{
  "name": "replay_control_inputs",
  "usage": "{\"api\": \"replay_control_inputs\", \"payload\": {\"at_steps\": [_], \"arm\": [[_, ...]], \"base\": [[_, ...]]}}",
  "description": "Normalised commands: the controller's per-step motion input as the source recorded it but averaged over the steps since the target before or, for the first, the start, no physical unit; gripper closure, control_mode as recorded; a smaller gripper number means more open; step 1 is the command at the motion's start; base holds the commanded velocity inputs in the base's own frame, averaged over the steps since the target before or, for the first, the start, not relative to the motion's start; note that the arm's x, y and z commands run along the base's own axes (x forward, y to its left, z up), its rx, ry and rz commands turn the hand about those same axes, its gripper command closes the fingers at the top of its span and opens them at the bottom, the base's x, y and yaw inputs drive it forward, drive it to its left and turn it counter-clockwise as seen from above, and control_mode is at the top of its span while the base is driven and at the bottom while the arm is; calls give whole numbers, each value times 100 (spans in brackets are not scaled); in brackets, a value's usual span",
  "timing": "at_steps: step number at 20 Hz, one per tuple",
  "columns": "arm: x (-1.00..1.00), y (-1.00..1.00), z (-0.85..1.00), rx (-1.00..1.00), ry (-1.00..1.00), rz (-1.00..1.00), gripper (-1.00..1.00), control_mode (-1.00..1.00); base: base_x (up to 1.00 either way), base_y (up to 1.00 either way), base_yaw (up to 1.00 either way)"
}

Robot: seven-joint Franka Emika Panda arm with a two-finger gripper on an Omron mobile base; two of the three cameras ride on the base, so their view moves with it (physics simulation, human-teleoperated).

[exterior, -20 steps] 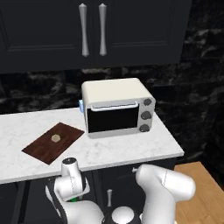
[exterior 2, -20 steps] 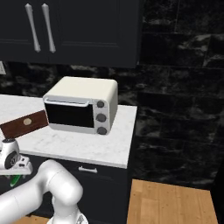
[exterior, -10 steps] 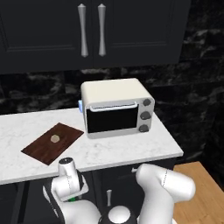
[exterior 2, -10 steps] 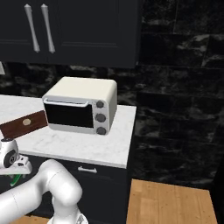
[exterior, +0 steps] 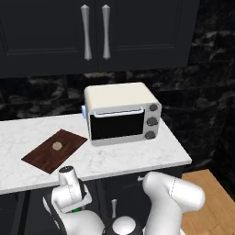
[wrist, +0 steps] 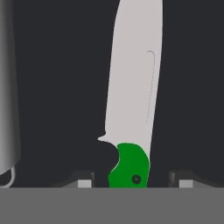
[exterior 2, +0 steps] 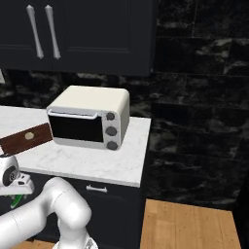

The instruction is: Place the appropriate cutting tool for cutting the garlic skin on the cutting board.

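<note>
Hand: low in front of the worktop (exterior: 137,158), below its front edge; the hand (wrist: 131,183) is open at the knife's green handle.
Knife: the knife (wrist: 133,100) lies below the hand, its silver blade on a dark drawer bottom; a bit of green shows by the wrist in the left base view (exterior: 73,210).
Board: the brown board (exterior: 54,149) lies flat on the worktop, left of the toaster oven (exterior: 121,114).
Garlic: the garlic (exterior: 57,146) sits on the board, near its middle.
Cabinets: dark upper cabinets (exterior: 96,32) hang above with two metal handles.

Kitchen: toaster oven (exterior: 121,112), marble counter (exterior: 137,156).
</note>
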Motion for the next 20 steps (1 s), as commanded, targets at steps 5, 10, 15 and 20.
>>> {"api": "replay_control_inputs", "payload": {"at_steps": [5, 10, 15, 20], "arm": [[-85, 48, -61, 6, 1, 0, 100, -100], [-77, 54, -49, 1, 0, 0, 100, -100], [-27, 45, -29, 0, 0, -1, 100, -100], [-24, 45, -17, 0, 0, -3, 100, -100]], "base": [[0, 0, 0], [0, 0, 0], [0, 0, 0], [0, 0, 0]]}}
